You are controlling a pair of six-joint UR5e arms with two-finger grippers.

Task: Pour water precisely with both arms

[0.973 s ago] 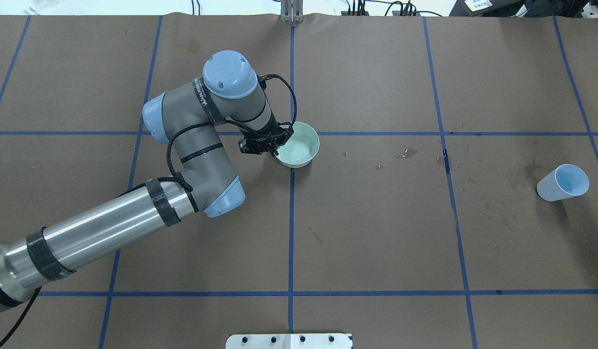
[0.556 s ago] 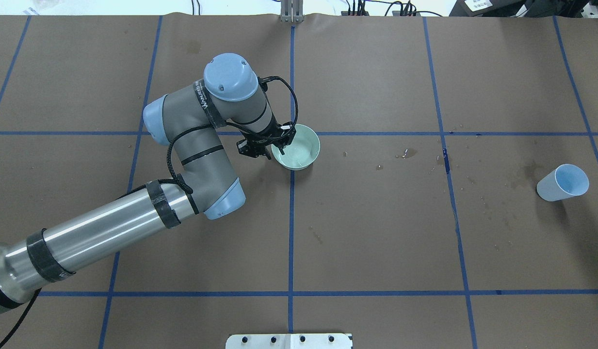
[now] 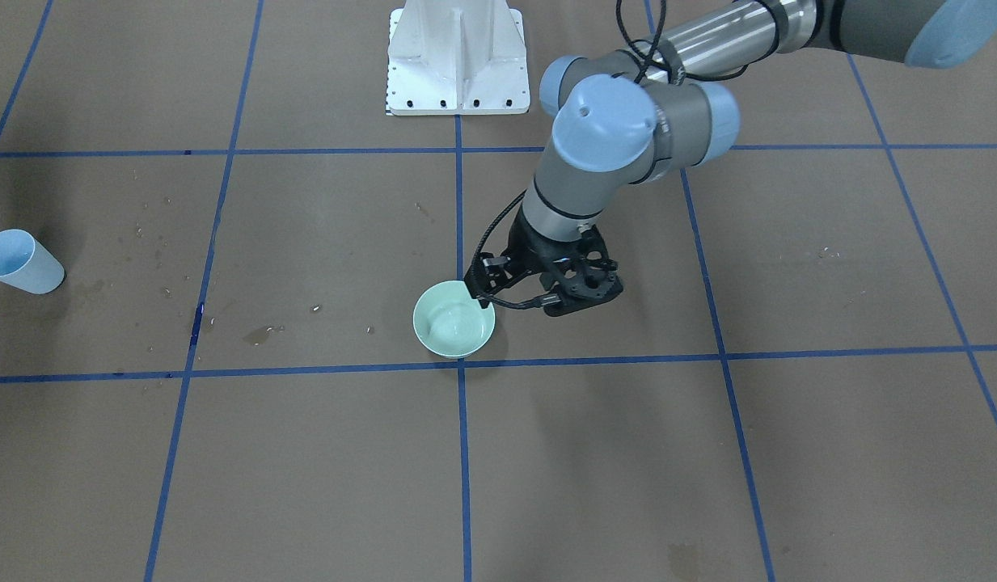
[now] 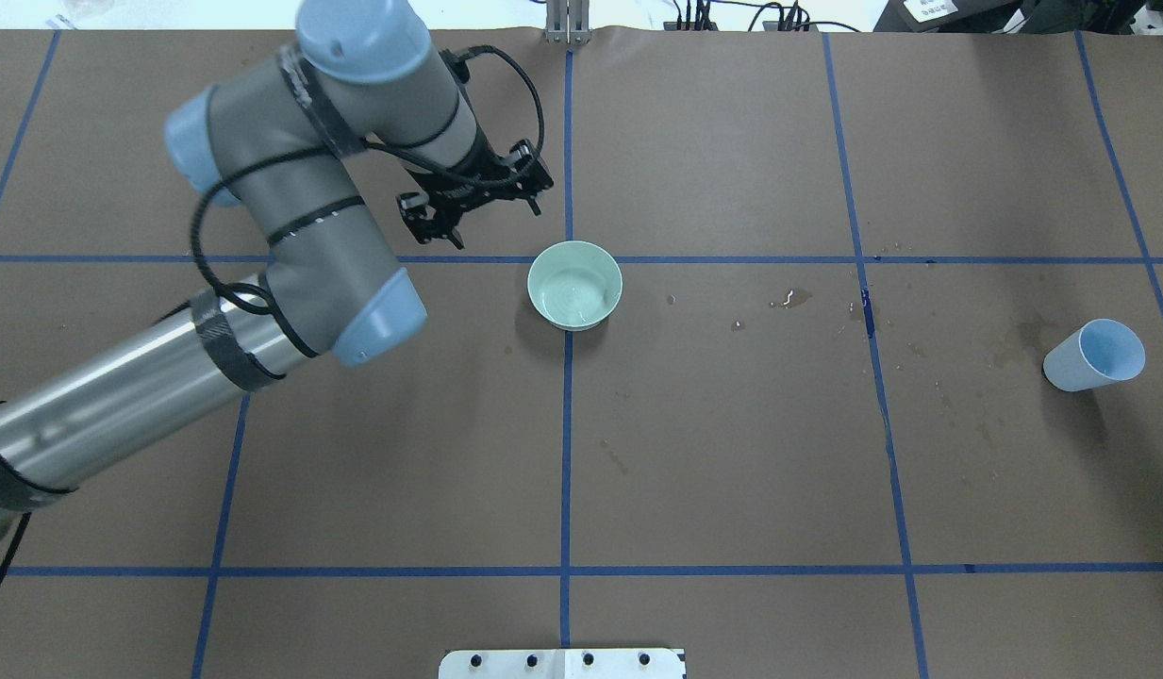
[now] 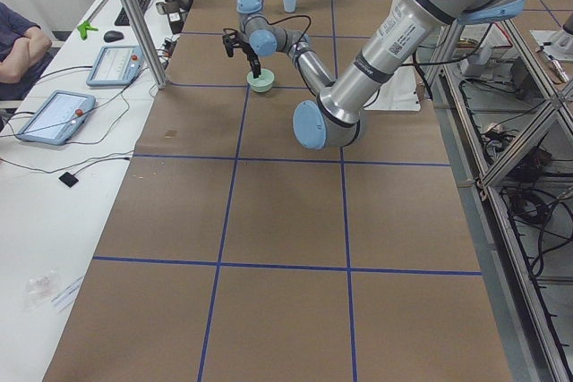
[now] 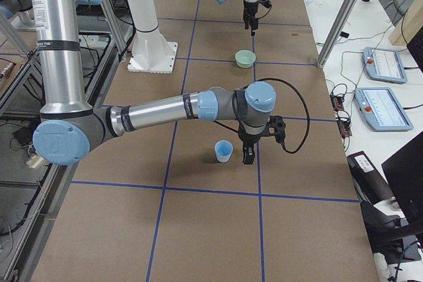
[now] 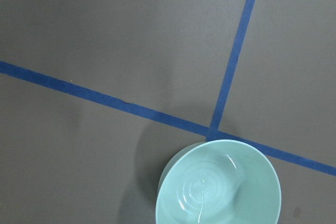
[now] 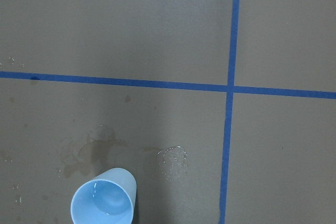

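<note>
A table covered in brown paper (image 4: 732, 453) and crossed by blue tape lines was shown. A pale green round bowl (image 4: 607, 272) was seen standing upright near the table's middle, on a crossing of two tape lines. The water (image 7: 202, 199), clear and marked only by ripples and a bright glint, was seen in the bottom of that bowl.

The left arm (image 4: 298, 226), made of silver-grey tube with light blue joint caps, was stretched over the table. In the overhead view its black left gripper (image 4: 475, 203) was shown apart from the bowl, beyond it and to the left. In the front-facing view it was shown right at the bowl's rim. Its jaws were wide open, not closed on the rim.

A light blue plastic cup (image 4: 1071, 372) was seen upright, well apart from the bowl, toward the robot's right, with a faint wet glint inside. The right arm (image 6: 165, 107) was seen only in the right-side view. Its right gripper (image 6: 249, 155) was placed just beside the cup, and its jaws were wide open. Small wet spots (image 4: 793, 299) were scattered on the paper between bowl and cup.
</note>
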